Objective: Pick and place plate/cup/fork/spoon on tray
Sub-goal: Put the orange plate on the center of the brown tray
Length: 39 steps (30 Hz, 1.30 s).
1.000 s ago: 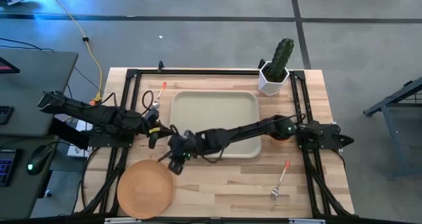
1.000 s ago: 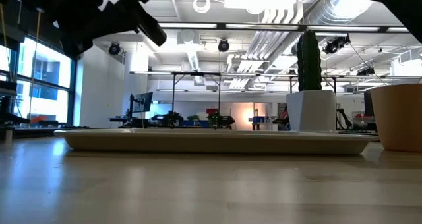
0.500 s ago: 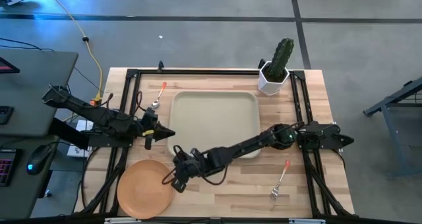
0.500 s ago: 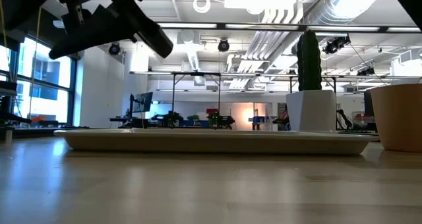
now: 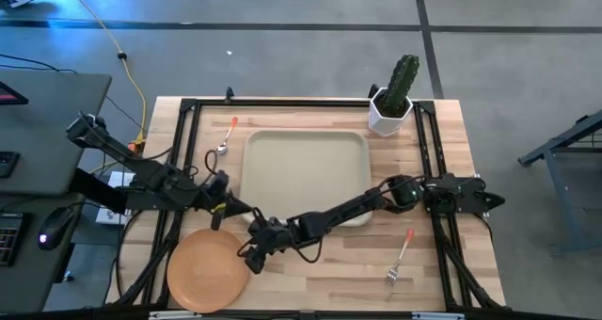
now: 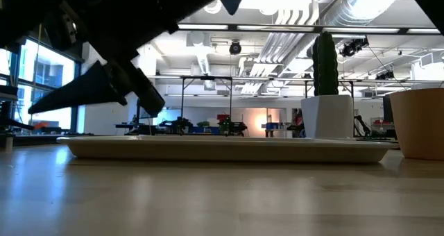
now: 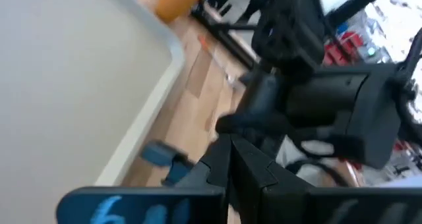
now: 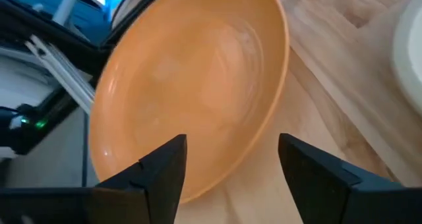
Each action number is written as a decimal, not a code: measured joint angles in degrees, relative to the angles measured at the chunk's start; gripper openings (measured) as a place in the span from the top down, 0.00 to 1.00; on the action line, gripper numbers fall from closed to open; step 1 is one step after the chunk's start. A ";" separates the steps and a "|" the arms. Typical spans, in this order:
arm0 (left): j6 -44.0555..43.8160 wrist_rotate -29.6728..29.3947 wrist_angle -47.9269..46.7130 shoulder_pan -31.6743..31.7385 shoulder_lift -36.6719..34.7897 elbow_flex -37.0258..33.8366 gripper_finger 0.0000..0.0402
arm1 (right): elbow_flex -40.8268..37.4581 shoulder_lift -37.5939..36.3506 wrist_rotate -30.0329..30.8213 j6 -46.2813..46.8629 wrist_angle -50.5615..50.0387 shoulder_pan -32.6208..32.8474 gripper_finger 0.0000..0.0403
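Observation:
The orange-tan plate point(image 5: 207, 275) point(image 8: 191, 85) lies flat on the table's near left. My right gripper point(image 5: 248, 257) point(image 8: 231, 165) reaches across to it and stands open, a finger on either side of the plate's rim nearest the tray, touching nothing that I can see. My left gripper point(image 5: 224, 213) point(image 7: 239, 163) hovers shut beside the tray's left edge. The beige tray point(image 5: 306, 177) lies mid-table. The spoon point(image 5: 224, 141) lies left of the tray's far corner, and the fork point(image 5: 400, 259) near right. My right arm hides most of the orange cup point(image 6: 418, 122) point(image 7: 178, 0) in the high view.
A white pot with a green cactus point(image 5: 393, 99) stands at the far right corner. A black frame point(image 5: 188, 132) runs along the table's sides. My right arm point(image 5: 339, 210) stretches over the tray's near edge. Bare wood point(image 5: 320, 282) lies between plate and fork.
My right gripper has sunk and gone toward the table's near left, from the tray's near left corner to the plate's rim. My left gripper has swung a little toward the near edge, staying shut. The plate, tray, spoon and fork have kept still.

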 joint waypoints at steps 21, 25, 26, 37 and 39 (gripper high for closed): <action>-0.37 5.56 -0.23 -0.78 4.61 0.00 0.99 | -2.08 4.39 -3.71 7.00 7.68 0.75 0.42; -0.39 6.39 -0.39 -0.80 4.61 0.00 0.99 | -2.08 4.51 -2.72 7.35 7.96 0.62 0.42; -0.39 6.39 -0.42 -0.79 4.61 0.00 0.99 | -2.08 4.58 -2.84 7.44 8.66 0.49 0.42; -0.39 6.16 -3.51 -0.71 4.61 0.00 0.99 | -1.67 6.21 -4.30 16.43 13.74 -1.69 0.51; -0.39 6.18 -3.42 -0.71 4.61 0.00 0.99 | -1.69 6.25 -3.84 15.35 13.55 -1.59 0.53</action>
